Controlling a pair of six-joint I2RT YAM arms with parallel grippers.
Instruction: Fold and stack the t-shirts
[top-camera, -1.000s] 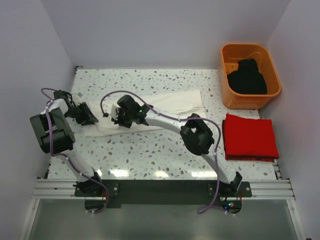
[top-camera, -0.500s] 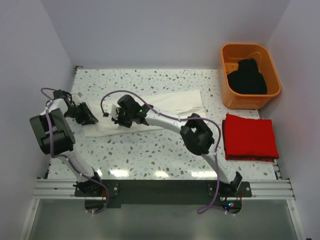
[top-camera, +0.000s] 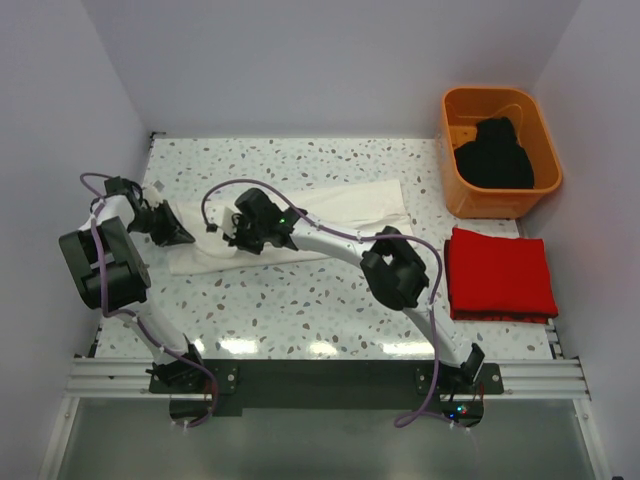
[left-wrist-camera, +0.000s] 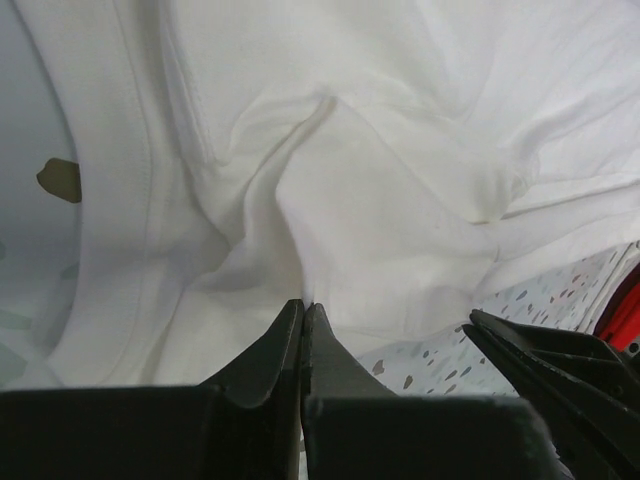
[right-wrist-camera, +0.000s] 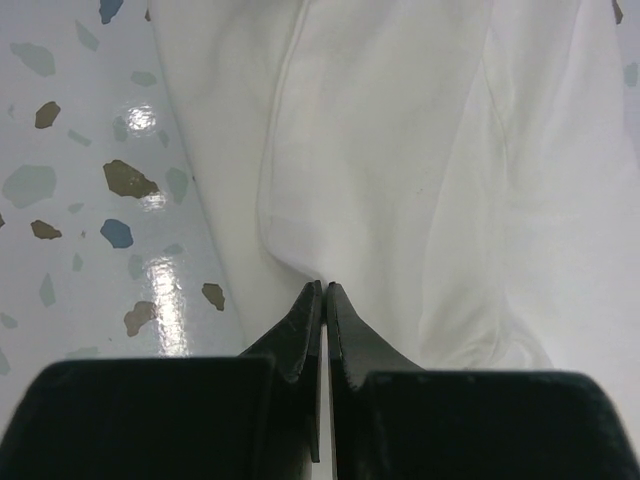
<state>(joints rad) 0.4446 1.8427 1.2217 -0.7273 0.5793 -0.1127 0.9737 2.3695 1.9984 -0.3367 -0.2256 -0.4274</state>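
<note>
Roughly a third of the task is done, as a guess. The red shirt (top-camera: 500, 273) is folded into a neat rectangle on the right side of the table (top-camera: 300, 310), just in front of the tub (top-camera: 470, 205). The black shirt (top-camera: 495, 155) sits bunched inside the tub, unfolded, with no arm near it. The white shirt (top-camera: 355, 205) lies middle-left on the table as a long narrow band slanting down to the left. It looks folded lengthwise only, so it likely needs a fold across and then stacking. After that the black shirt has to come out, get folded and be stacked. No stack exists yet.

Left pincer (left-wrist-camera: 302, 308): the jaws are pressed together with no gap showing, and the tips are on the left end of the white shirt. Creases run into the tips, so it reads as pinching a fold of that shirt.

Right pincer (right-wrist-camera: 322, 290): the jaws are also pressed together, with the tips at the shirt's edge right beside bare table. A small ridge of cloth gathers at the tips, so it reads as pinching the white shirt too.

Both pincers sit near each other at the left part of the band, with the right arm reaching across the table. Whether the cloth is lifted off the table cannot be told.
</note>
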